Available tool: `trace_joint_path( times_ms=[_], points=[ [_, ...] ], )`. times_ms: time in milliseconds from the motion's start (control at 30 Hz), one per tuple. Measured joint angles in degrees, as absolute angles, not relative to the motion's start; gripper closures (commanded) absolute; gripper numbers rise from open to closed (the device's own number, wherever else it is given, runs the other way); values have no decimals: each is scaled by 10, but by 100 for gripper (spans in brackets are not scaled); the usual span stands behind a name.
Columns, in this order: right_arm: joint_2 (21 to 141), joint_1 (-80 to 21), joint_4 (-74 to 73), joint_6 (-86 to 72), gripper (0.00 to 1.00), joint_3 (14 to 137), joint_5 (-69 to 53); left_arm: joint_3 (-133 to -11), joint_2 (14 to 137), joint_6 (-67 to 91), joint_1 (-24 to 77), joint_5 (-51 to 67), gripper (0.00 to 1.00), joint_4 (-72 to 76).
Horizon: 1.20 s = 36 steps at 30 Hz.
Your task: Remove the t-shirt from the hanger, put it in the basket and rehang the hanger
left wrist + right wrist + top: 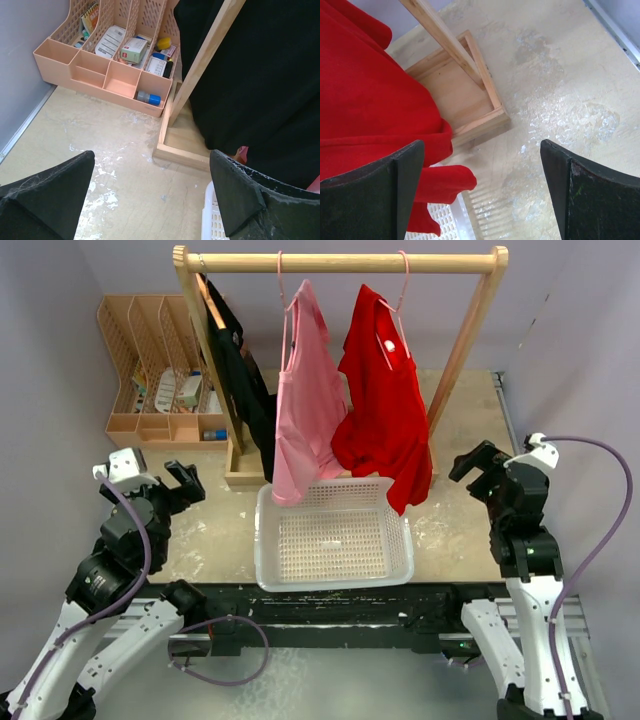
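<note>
Jaws spread wide; black garment (260,65) near organizer (91,76) (peach, stocked).

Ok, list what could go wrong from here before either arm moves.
1. The red t-shirt and pink t-shirt hang close together; tugging one may drag the other.
2. Pulling sideways could tip the wooden rack.
3. The red hem hangs over the white basket corner and may snag.

A light wooden clothes rack (340,260) stands at the back of the pale scuffed table (455,530). On its rail hang, left to right, a black garment (240,370), a pink t-shirt (305,400) and a red t-shirt (385,400). A white perforated plastic basket (335,582) sits before the rack, under both shirts' hems. A peach slotted plastic desk organiser (150,350) stands left of the rack.
</note>
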<state>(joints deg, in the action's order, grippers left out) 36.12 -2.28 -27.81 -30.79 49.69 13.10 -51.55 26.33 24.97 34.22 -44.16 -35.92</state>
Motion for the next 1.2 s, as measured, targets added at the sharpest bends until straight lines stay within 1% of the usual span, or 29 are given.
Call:
trace_joint_path(
  times_ms=[333,600,933,1200],
  points=[
    [331,-22,-275,-305,0,482,133,-513,266,260,342,-452,1,-360],
    [285,-22,-255,-304,0,480,125,-520,300,253,342,-452,1,-360],
    [290,-22,-234,-289,0,480,98,-612,376,220,342,-423,1,-349],
    [326,-22,-233,-289,0,483,108,-738,454,190,342,-406,1,-338]
  ],
)
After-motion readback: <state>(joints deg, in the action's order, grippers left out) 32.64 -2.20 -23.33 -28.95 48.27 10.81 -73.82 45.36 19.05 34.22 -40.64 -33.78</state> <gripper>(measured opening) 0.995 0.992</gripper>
